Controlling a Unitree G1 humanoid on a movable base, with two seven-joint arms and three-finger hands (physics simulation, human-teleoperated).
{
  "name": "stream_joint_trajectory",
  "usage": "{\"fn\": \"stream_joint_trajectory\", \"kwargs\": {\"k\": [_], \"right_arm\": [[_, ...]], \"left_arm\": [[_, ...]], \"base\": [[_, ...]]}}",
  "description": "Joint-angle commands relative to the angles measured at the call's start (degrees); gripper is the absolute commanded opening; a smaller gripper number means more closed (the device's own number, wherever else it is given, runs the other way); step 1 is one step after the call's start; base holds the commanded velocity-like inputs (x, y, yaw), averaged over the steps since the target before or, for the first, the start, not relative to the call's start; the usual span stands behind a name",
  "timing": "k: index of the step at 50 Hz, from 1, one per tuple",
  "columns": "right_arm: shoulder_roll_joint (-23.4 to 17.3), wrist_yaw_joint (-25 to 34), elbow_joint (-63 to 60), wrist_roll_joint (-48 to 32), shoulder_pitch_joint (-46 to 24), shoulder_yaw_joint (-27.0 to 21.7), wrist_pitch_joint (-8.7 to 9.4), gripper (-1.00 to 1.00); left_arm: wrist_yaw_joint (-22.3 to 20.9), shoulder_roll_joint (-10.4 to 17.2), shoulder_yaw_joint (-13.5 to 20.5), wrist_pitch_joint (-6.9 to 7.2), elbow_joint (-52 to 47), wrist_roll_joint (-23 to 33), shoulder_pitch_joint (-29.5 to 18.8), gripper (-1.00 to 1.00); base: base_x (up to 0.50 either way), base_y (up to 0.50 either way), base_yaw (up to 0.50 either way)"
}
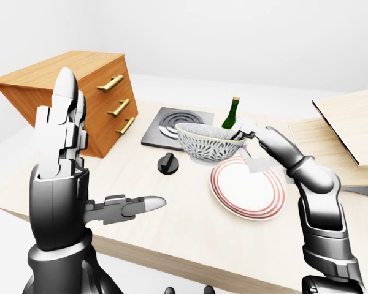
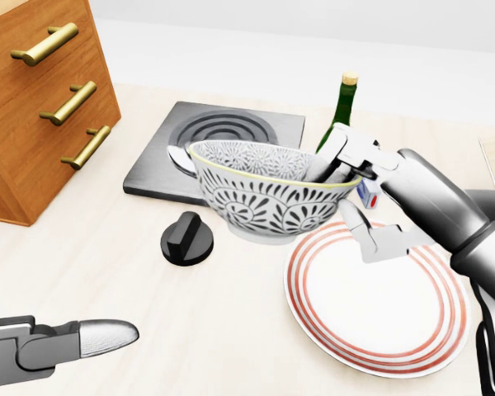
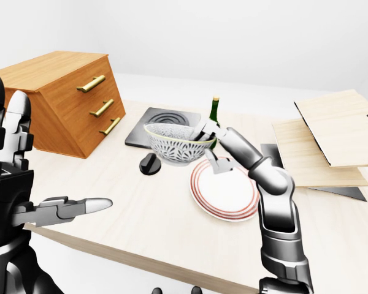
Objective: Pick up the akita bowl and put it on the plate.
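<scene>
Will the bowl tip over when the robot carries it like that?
Maybe a little. The right hand pinches only one side of the bowl's rim, so the far side could sag; it already looks tilted. It looks like stiff, glazed china, so it should keep its shape but may slip. The plate is close by, so the trip is short.

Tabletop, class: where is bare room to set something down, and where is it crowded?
Bare table lies below the black knob, between the left hand and the plate. Crowded: bowl, right hand, bottle and burner cluster at the plate's upper-left edge.
</scene>
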Motion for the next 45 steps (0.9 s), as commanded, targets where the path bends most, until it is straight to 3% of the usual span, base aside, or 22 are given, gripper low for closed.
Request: {"fn": "stream_joint_trajectory", "kwargs": {"k": [1, 27, 45], "right_arm": [[-3.64, 0.00, 7.25, -1.79, 2.49, -4.09, -0.04, -1.00], [-10.00, 0.00, 25.11, -7.21, 2.89, -7.61, -0.04, -1.00], [-14.02, 0.00, 45.11, -17.77, -6.17, -3.80, -0.04, -1.00]], "left_arm": [[-0.53, 0.00, 0.43, 0.00, 0.00, 0.12, -0.11, 0.93], [-0.89, 0.00, 0.05, 0.00, 0.00, 0.48, 0.58, 0.93], [-1.08, 0.00, -0.40, 0.00, 0.00, 1.03, 0.41, 0.93]], "base": [[0.00, 0.00, 0.00], [0.00, 0.00, 0.00], [0.00, 0.00, 0.00]]}}
